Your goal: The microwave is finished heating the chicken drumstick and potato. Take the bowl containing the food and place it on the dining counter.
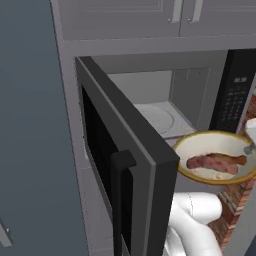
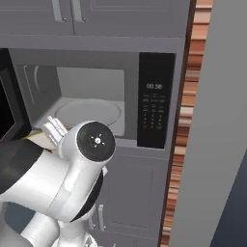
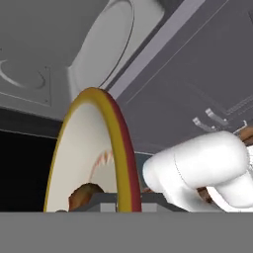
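The microwave [image 1: 150,90] stands open, its black glass door [image 1: 125,155] swung out to the left. In front of the opening, outside the cavity, hangs the cream bowl [image 1: 216,176] with its tan-gold rim. A reddish-brown chicken drumstick [image 1: 216,162] lies in it. My gripper [image 1: 249,148] is shut on the bowl's right rim. In the hand view the bowl [image 3: 116,143] appears edge-on with the rim pinched between my fingertips [image 3: 99,201], and a brown lump of food [image 3: 84,193] rests inside. The potato cannot be told apart. The dining counter is out of view.
The glass turntable [image 1: 156,117] lies bare inside the cavity. The keypad panel [image 2: 155,101] sits right of the opening, with a brick wall strip [image 2: 185,144] beyond. Grey cabinet doors [image 2: 120,12] are above and below. The open door blocks the left side.
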